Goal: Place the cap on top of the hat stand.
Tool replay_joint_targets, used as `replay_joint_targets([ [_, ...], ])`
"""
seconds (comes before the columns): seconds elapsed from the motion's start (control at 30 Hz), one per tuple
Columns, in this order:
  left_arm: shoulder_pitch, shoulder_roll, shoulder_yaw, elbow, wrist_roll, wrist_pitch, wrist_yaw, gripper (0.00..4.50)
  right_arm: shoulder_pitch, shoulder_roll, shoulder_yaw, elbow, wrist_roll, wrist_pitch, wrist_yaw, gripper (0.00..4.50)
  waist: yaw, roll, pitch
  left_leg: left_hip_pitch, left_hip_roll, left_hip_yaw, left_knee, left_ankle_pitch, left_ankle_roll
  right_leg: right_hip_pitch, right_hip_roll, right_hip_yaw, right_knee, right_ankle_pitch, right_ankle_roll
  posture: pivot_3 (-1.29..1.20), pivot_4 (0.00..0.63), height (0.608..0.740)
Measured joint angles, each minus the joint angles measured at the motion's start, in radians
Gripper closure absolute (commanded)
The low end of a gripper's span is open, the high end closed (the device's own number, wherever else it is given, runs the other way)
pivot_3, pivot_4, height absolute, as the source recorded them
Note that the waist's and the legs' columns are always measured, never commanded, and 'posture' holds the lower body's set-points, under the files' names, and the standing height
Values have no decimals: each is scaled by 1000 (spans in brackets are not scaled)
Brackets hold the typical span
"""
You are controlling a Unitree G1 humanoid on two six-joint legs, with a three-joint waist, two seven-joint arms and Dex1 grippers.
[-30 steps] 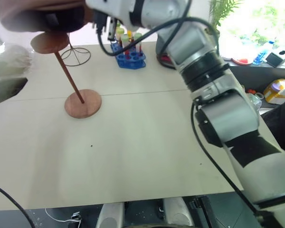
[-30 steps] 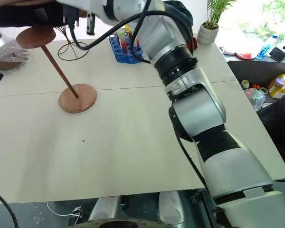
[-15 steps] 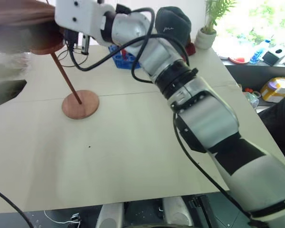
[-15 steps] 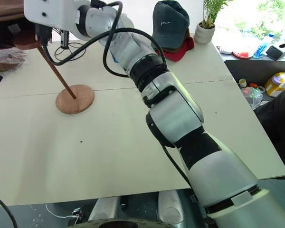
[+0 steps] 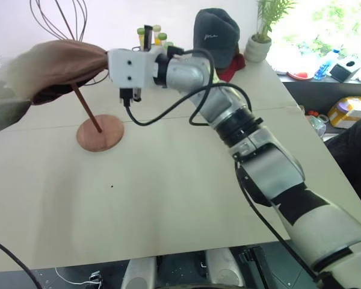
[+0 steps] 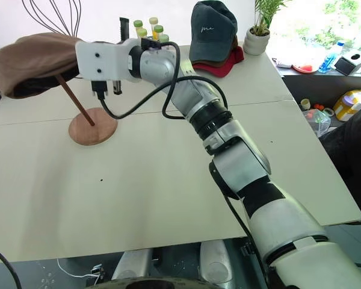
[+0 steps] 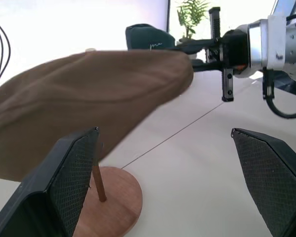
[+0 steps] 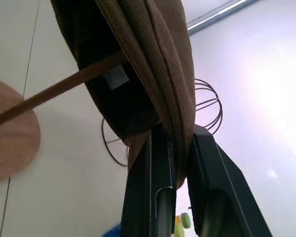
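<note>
Cap (image 6: 33, 60) rim pinched by right pincer (image 8: 173, 163) | over hat stand (image 6: 91, 129) | left pincer (image 7: 172, 182) released

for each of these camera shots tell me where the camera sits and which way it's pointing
Head views: the two eyes of the head camera, looking forward and down at the table; the right arm reaches across.
Left wrist view: on the left wrist, looking past the open left gripper at the brown cap and hat stand.
Right wrist view: on the right wrist, along the right gripper pinching the cap's edge.
All views share the cap and stand.
</note>
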Motion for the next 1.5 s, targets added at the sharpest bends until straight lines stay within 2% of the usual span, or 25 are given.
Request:
replay_joint_targets([
  [0.27,-20,16,-52,31,10,-27,-11,0,73,5,26,-138,-36,26,-1,4488,0,0,0,0,0,0,0,0,-1,0,1,0,0,1,1,0,150,728],
  [0.4,-30,18,-60,32,11,-34,-12,0,95,24,26,-164,-32,52,11,2818,0,0,0,0,1,0,0,1,-1,0,1,0,0,1,1,0,150,728],
  [0.47,-34,19,-73,32,11,-42,-14,0,96,26,26,-177,-31,63,14,1729,1,0,0,0,1,0,0,1,-1,0,1,0,0,1,1,0,150,728],
  [0.63,-40,25,-107,32,10,-46,-27,0,136,-5,24,-263,-5,84,65,1729,4,-1,0,0,1,0,0,1,-1,1,0,0,0,1,1,0,150,728],
  [0.9,-57,51,-178,16,31,-85,-71,0,296,-174,-36,-502,152,215,277,1729,18,-1,0,1,1,0,2,1,-1,2,1,0,0,0,-1,0,150,728],
  [0.97,-53,56,-197,-4,54,-108,-79,0,339,-221,-67,-569,218,302,348,1729,23,-1,0,1,1,0,2,1,-1,2,0,0,0,0,-1,0,150,728],
  [1.13,-17,65,-252,-83,164,-205,-86,0,390,-418,-219,-745,505,750,581,1729,36,-1,0,0,1,1,3,1,-1,3,-1,0,-2,0,-2,0,150,728],
  [1.2,-31,66,-274,-108,206,-250,-69,0,383,-501,-263,-781,615,906,659,1175,37,0,0,0,2,1,3,0,-1,4,-1,0,-4,0,-2,0,150,728],
  [1.27,-45,68,-311,-138,259,-306,-39,0,335,-575,-323,-767,728,1103,711,337,39,1,1,0,2,2,2,0,-1,3,-3,0,-5,1,-3,0,150,728],
  [1.3,-56,68,-334,-152,286,-331,-26,0,293,-603,-365,-752,790,1205,725,106,38,2,2,0,2,3,2,-1,-3,3,-4,1,-5,1,-3,0,150,728],
  [1.4,-79,68,-396,-192,355,-396,15,0,174,-668,-447,-727,942,1406,769,106,35,2,2,-2,3,3,0,-2,-3,0,-4,1,-6,1,-4,0,150,728],
  [1.5,-83,66,-457,-225,433,-461,53,0,116,-719,-496,-724,1050,1511,801,106,34,1,1,-3,3,5,-2,-1,0,-1,-3,1,-8,1,-4,0,150,728],
])
